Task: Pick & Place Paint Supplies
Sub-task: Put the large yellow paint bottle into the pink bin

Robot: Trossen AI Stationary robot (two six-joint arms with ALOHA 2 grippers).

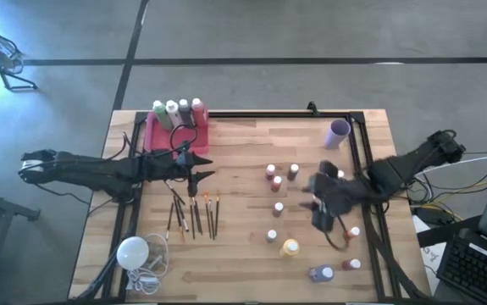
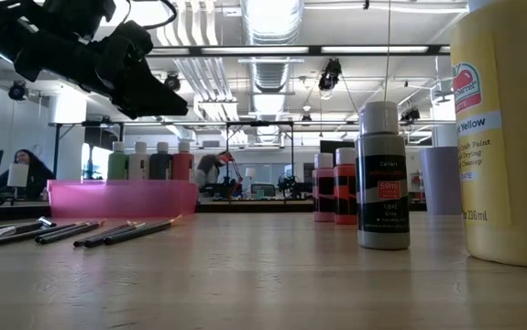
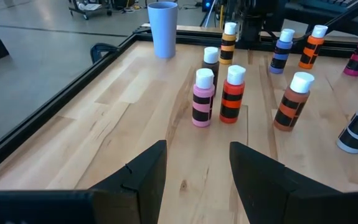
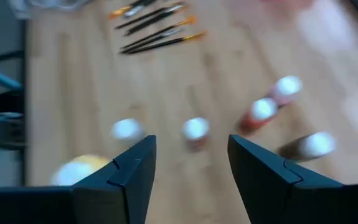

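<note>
Mid-sort on the wooden desk (image 1: 243, 254): four paint bottles (image 1: 176, 108) already stand in the pink tray (image 1: 194, 134) at about eleven o'clock in the high view, while roughly a dozen more small bottles (image 1: 273, 179) remain scattered from centre toward four o'clock. The right tool (image 4: 191, 163), jaws parted and empty, hangs over that cluster, apparently choosing its next pick; the blur in its wrist view leaves the target unclear. The next move calls for lowering squarely over one white cap without toppling neighbours. The left tool (image 3: 197, 180), also apart and empty, hovers just beside the tray, above the brushes (image 1: 192, 213) lying at seven o'clock. A lavender cup (image 1: 338, 132) stands at one o'clock, a white bulb (image 1: 132, 252) near eight. Beyond: an open workshop, bright ceiling lights, people at benches.
</note>
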